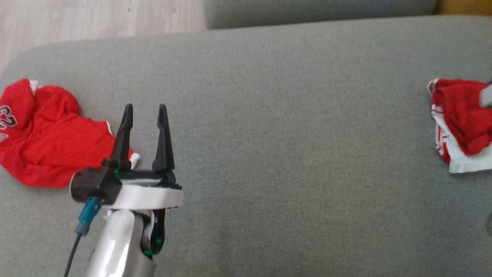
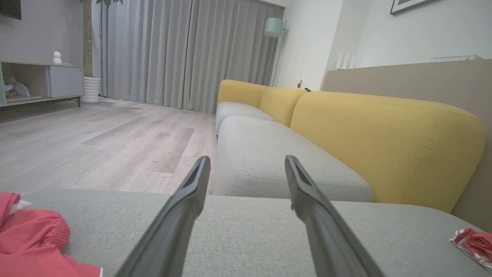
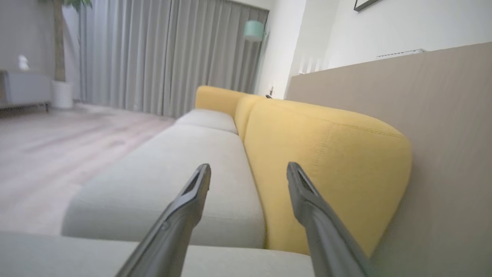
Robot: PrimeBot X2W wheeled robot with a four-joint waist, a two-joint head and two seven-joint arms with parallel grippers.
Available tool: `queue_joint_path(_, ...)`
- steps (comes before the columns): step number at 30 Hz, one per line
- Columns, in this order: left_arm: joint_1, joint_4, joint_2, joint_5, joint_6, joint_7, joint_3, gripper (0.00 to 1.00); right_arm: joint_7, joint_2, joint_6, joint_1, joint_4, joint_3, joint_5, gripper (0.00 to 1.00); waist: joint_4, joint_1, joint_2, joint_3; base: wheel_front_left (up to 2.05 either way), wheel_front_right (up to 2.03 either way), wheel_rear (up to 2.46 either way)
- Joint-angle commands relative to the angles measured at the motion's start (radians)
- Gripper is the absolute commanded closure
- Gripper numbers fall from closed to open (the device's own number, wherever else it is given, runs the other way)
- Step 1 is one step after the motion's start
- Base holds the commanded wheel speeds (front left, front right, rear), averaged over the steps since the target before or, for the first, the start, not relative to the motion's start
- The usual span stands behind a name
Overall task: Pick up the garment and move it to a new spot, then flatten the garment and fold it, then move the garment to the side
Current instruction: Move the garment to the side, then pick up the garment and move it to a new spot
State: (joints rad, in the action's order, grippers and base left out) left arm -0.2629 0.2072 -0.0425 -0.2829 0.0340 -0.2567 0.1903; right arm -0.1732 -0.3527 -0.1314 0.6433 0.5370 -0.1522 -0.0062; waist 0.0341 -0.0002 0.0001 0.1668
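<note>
With left claw (image 1: 145,107) and right claw (image 3: 248,166) both released and empty, I would pinch the red jersey (image 1: 50,142) deep at its hem.

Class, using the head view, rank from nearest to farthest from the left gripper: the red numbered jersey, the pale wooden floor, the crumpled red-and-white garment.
1. Red numbered jersey, just left of the left gripper.
2. Pale wooden floor, upper left.
3. Crumpled red-and-white garment, far right edge.
</note>
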Motion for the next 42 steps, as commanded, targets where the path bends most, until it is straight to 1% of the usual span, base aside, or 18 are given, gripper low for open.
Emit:
queue_joint_path(1,-0.006,-0.03,-0.008,-0.005,-0.006,-0.005,-0.038,0.0,-0.007,0.027,0.001,-0.038,-0.074,0.018,0.047,0.0,0.001,0.0002,-0.0001,-0.041,0.0,0.0,0.0)
queue_joint_path(5,0.037,-0.023,-0.008,-0.017,-0.011,-0.005,-0.036,0.0,-0.018,0.111,0.001,-0.16,-0.2,0.04,0.146,0.0,0.003,0.0002,-0.0001,-0.072,0.0,0.0,0.0)
queue_joint_path(8,0.065,-0.021,-0.008,-0.02,-0.015,-0.005,-0.029,0.0,-0.031,0.168,0.001,-0.247,-0.269,0.061,0.189,0.0,0.005,0.0002,-0.0001,-0.085,0.0,0.0,0.0)
queue_joint_path(11,0.091,-0.014,-0.008,-0.024,-0.02,-0.005,-0.03,0.0,-0.039,0.219,0.001,-0.326,-0.306,0.088,0.196,0.0,0.003,0.0002,-0.0001,-0.093,0.0,0.0,0.0)
queue_joint_path(14,0.111,0.0,-0.008,-0.021,-0.017,-0.005,-0.028,0.0,-0.055,0.251,0.001,-0.402,-0.321,0.125,0.181,0.0,0.004,0.0002,-0.0001,-0.1,0.0,0.0,0.0)
queue_joint_path(15,0.111,0.0,-0.008,-0.021,-0.017,-0.005,-0.028,0.0,-0.055,0.251,0.001,-0.402,-0.321,0.125,0.181,0.0,0.004,0.0002,-0.0001,-0.1,0.0,0.0,0.0)
queue_joint_path(18,0.128,0.009,-0.008,-0.02,-0.016,-0.005,-0.028,0.0,-0.069,0.271,0.001,-0.468,-0.314,0.145,0.16,0.0,0.005,0.0002,-0.0001,-0.104,0.0,0.0,0.0)
queue_joint_path(21,0.14,0.016,-0.008,-0.021,-0.015,-0.005,-0.032,0.0,-0.081,0.291,0.001,-0.522,-0.306,0.137,0.148,0.0,0.006,0.0002,-0.0001,-0.109,0.0,0.0,0.0)
queue_joint_path(25,0.141,0.018,-0.008,-0.021,-0.015,-0.005,-0.037,0.0,-0.086,0.299,0.001,-0.541,-0.311,0.133,0.132,0.0,0.007,0.0002,-0.0001,-0.109,0.0,0.0,0.0)
queue_joint_path(31,0.13,0.017,-0.008,-0.022,-0.015,-0.005,-0.039,0.0,-0.088,0.302,0.001,-0.54,-0.314,0.154,0.119,0.0,0.019,0.0002,-0.0001,-0.109,0.0,0.0,0.0)
queue_joint_path(35,0.122,0.013,-0.008,-0.022,-0.019,-0.005,-0.039,0.0,-0.088,0.302,0.001,-0.549,-0.331,0.188,0.133,0.0,0.055,0.0002,-0.0001,-0.112,0.0,0.0,0.0)
queue_joint_path(42,0.131,0.025,-0.008,-0.009,-0.018,-0.005,-0.049,0.0,-0.088,0.302,0.001,-0.582,-0.338,0.255,0.171,0.0,0.158,0.0002,-0.0001,-0.138,0.0,0.0,0.0)
